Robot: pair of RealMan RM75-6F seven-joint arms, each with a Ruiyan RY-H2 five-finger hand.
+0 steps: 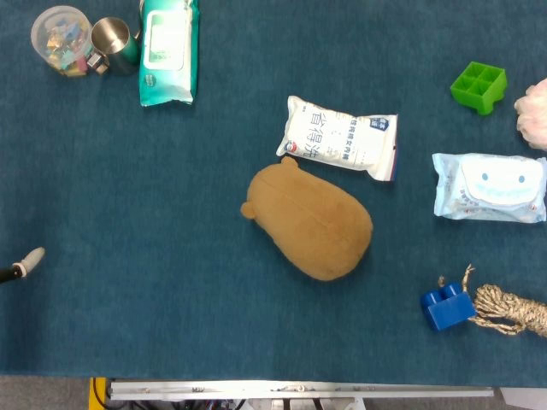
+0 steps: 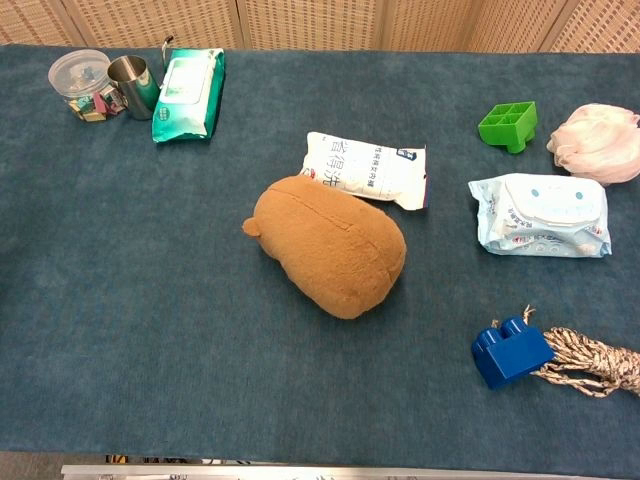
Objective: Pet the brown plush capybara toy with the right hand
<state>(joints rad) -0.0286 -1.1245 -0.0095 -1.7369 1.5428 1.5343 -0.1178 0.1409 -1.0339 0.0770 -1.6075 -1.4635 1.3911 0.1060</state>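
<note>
The brown plush capybara (image 1: 309, 222) lies on the blue table cloth near the middle, also seen in the chest view as capybara (image 2: 328, 244). Its small ear points left, and its far end touches a white underwear pack (image 1: 340, 137). No hand touches the toy. Only a pale fingertip of my left hand (image 1: 26, 263) pokes in at the left edge of the head view, far from the toy; how its fingers lie is hidden. My right hand shows in neither view.
Right of the toy lie a pale blue wipes pack (image 1: 489, 187), a blue brick (image 1: 446, 307) beside a rope bundle (image 1: 511, 310), a green tray (image 1: 479, 86) and a pink puff (image 2: 597, 142). At the back left stand a green wipes pack (image 1: 168, 49), a metal cup (image 1: 115, 44) and a clear jar (image 1: 61, 38).
</note>
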